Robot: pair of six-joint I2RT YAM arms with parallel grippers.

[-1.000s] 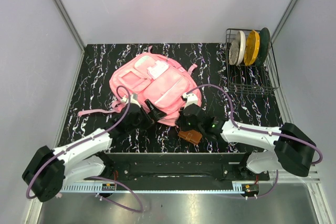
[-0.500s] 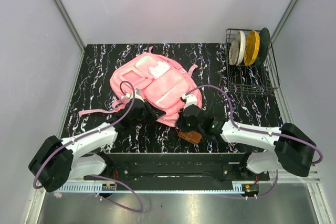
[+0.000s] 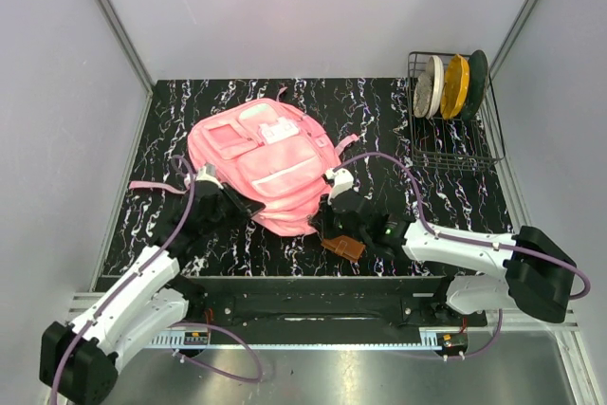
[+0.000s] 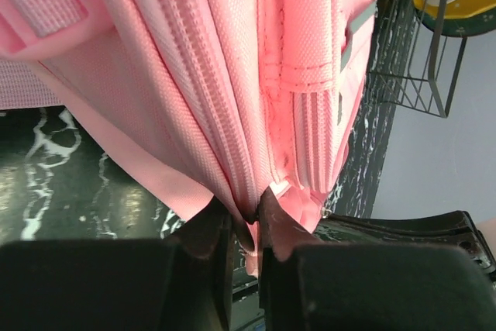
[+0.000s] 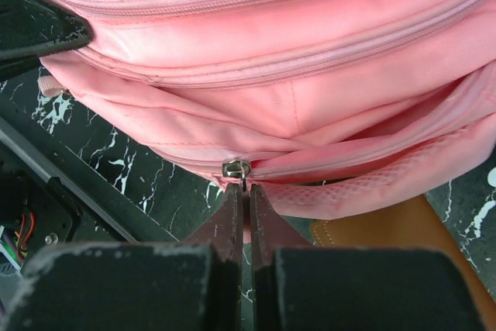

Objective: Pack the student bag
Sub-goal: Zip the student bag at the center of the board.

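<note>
Student bag (image 3: 266,163), rack (image 3: 457,154) holding 4 plates (image 3: 455,85)

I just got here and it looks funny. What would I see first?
The big soft pink fabric backpack, lying mid-table on the black marbled tabletop. Both arms grab its near edge: the left gripper pinches pink fabric, the right gripper its small metal zipper pull. A wire dish rack stands far right.
</note>
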